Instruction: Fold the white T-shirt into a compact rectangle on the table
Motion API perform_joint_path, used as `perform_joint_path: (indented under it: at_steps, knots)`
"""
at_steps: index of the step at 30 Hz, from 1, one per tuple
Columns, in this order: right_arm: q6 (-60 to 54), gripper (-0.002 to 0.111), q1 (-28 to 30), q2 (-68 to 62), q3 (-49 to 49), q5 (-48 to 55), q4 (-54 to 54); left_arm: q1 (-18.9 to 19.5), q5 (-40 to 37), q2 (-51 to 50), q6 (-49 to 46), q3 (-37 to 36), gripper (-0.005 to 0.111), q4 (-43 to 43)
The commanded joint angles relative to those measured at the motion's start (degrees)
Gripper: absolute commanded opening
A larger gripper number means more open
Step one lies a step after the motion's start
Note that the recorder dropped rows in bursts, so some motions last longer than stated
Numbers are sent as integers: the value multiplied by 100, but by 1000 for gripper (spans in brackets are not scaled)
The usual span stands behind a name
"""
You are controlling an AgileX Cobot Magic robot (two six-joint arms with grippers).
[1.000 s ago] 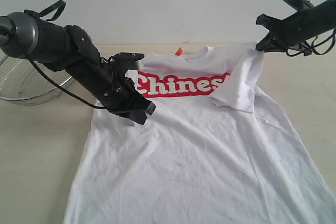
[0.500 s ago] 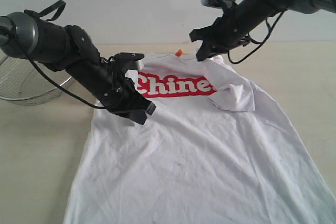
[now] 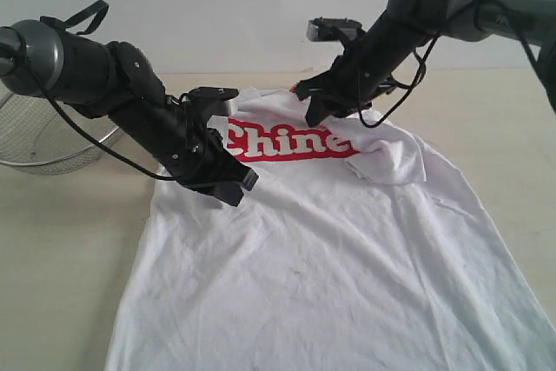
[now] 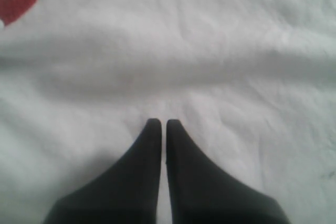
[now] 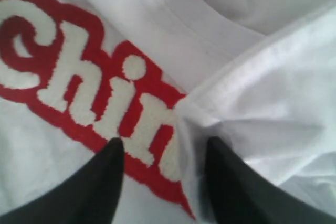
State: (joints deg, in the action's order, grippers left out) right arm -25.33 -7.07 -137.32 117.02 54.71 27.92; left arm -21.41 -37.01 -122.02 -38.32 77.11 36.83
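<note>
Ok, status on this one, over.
Left gripper shut, empty, over white T-shirt. Right gripper open at its folded-in sleeve. Wire basket far left, clear.

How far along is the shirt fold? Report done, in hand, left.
Done: one sleeve lies folded over the chest, covering the end of the red lettering. In hand: the right pincer stands open over that fold; the left pincer is shut over the cloth. Left: the body of the shirt lies spread full length on the table, no rectangle yet.
</note>
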Motion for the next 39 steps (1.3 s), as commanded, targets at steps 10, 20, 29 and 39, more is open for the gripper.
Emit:
perform_joint_path:
  at_steps: [10,20,29,39]
  knots:
    - [1135,50,226,914,26,1525,-2179,13,55,-4,-24,38,4,16]
    - [1137,50,654,876,-387,1525,-1838,13,18,-4,-24,38,4,16]
    - [568,50,877,876,-1842,1506,-658,13,18,-4,-24,38,4,16]
    - [834,50,877,1001,-1973,888,-1328,13,-15,-4,-24,38,4,16]
